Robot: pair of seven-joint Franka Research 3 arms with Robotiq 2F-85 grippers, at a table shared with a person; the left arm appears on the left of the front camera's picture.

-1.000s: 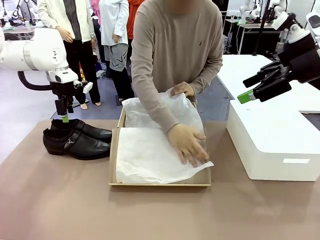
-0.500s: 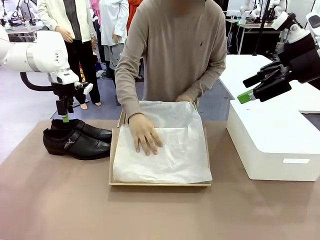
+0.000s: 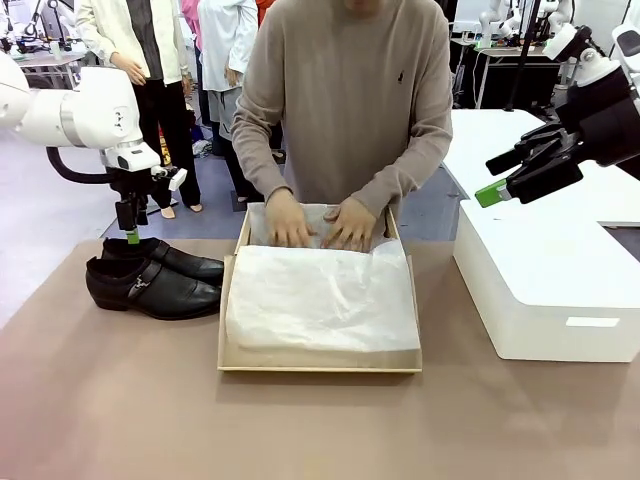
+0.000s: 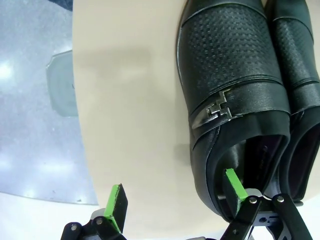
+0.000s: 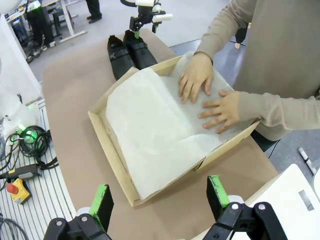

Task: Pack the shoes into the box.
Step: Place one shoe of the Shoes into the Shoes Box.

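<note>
While half a second ago one of the person's hands lay flat on the middle of the tissue paper (image 3: 320,300), we now see both hands, one (image 3: 287,220) beside the other (image 3: 352,224), pressing the paper down at the far end of the box (image 3: 320,367). The paper lies smoother and flatter than it did a second ago, when part of it was lifted. The left arm has shifted slightly; the right arm has not.

We count two black shoes (image 3: 155,278), side by side on the left of the table (image 3: 300,430), outside the box, toes pointing toward it; the nearer one sits just beside its left wall. We count one open brown cardboard box, lined with white paper, and one larger white box (image 3: 550,290) to its right.

We count two grippers. The left gripper (image 4: 175,194) points down at the heel end of the shoes, spread wide, one green pad inside a shoe's opening and the other outside it over the table. The right gripper (image 5: 160,196) hangs above the white box, spread wide and holding nothing.
</note>
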